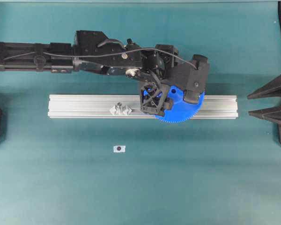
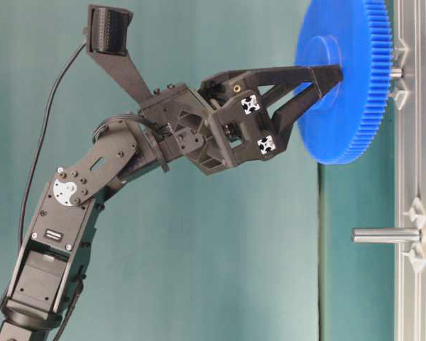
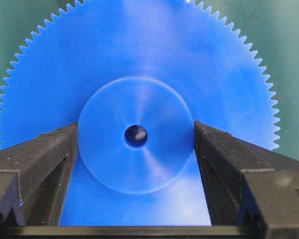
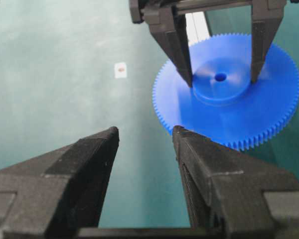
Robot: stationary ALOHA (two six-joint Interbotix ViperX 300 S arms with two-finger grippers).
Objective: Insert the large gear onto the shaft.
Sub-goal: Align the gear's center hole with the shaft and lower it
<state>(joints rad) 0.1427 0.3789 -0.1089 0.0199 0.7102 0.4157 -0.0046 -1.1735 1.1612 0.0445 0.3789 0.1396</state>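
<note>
Blue large gear (image 3: 139,74), hub clamped between left gripper (image 3: 136,144) fingertips

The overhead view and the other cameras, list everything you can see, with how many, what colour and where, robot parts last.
large gear: one, bright blue, over the right part of the rail, hub gripped by the left end effector.
shaft: one, grey metal, sticking out of the rail behind the gear.
spare pin: one, grey metal, on a translucent base further along the rail, bare.
rail: one, silver aluminium, across the table's middle.
small tag: one, white with a dark dot, on the table in front of the rail.
table: one, teal.
left end effector: one, black, fingers either side of the hub.
right end effector: one, black, open, holding nothing, facing the gear.
</note>
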